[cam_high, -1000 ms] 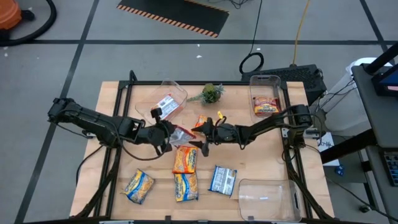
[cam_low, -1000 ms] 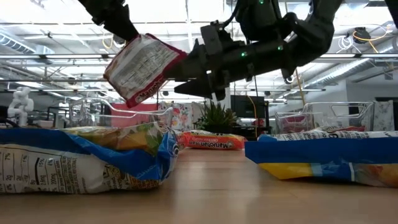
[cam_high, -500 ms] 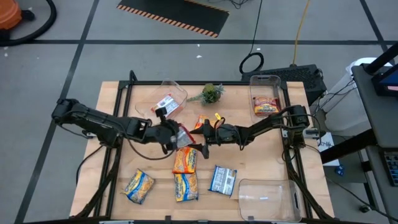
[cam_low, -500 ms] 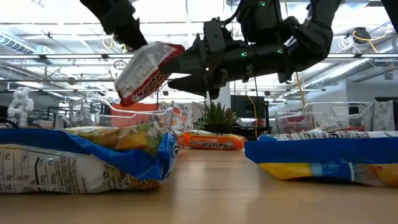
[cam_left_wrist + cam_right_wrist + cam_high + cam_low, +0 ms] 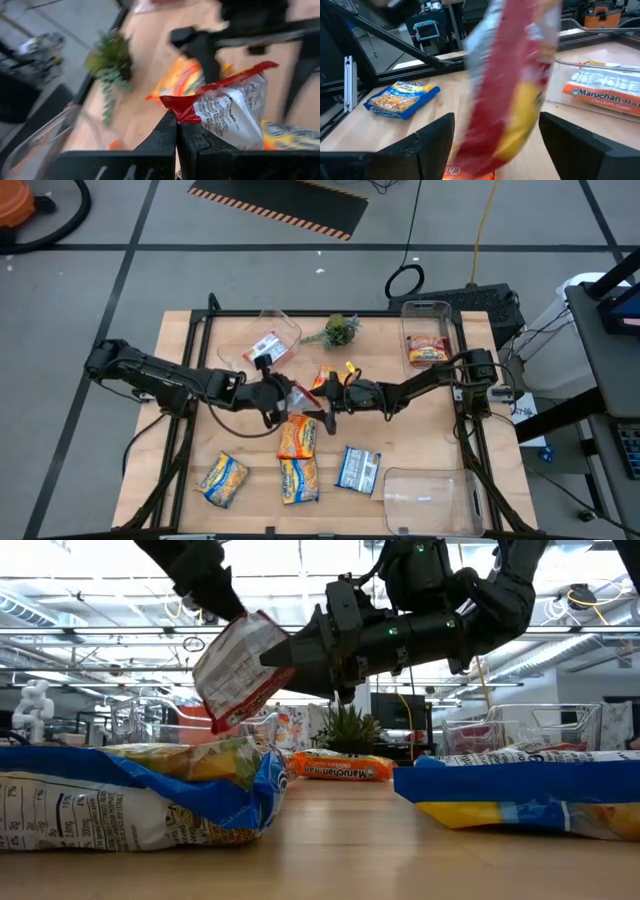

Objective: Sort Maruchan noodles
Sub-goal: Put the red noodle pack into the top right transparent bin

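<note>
My left gripper (image 5: 276, 391) (image 5: 177, 125) is shut on a red-and-silver Maruchan packet (image 5: 297, 396) (image 5: 243, 670) held above the table's middle. My right gripper (image 5: 319, 397) (image 5: 496, 120) is open, and its fingers stand on either side of that packet (image 5: 510, 90); I cannot tell whether they touch it. On the table lie orange packets (image 5: 298, 436) (image 5: 322, 376), two yellow-and-blue ones (image 5: 223, 478) (image 5: 298, 479) and a blue-white one (image 5: 357, 468). My left gripper pinches the red sealed edge (image 5: 184, 113) at one corner of the packet between its two fingers. The fingers come slanting down from the table's left. The packet is lifted clear and hangs tilted below and beyond the fingertips (image 5: 236, 618).
A clear bin (image 5: 262, 330) at the far left holds a red packet (image 5: 266, 344). Another clear bin (image 5: 426, 310) at the far right holds a red-brown packet (image 5: 427, 351). A third bin (image 5: 430, 498) sits at the near right corner. A green plant sprig (image 5: 341, 330) lies at the far edge.
My left gripper has carried the packet a little toward the table's right, up to my right gripper. The packet has swung from slanting to hanging more upright, and it now sits between the right gripper's open fingers.
</note>
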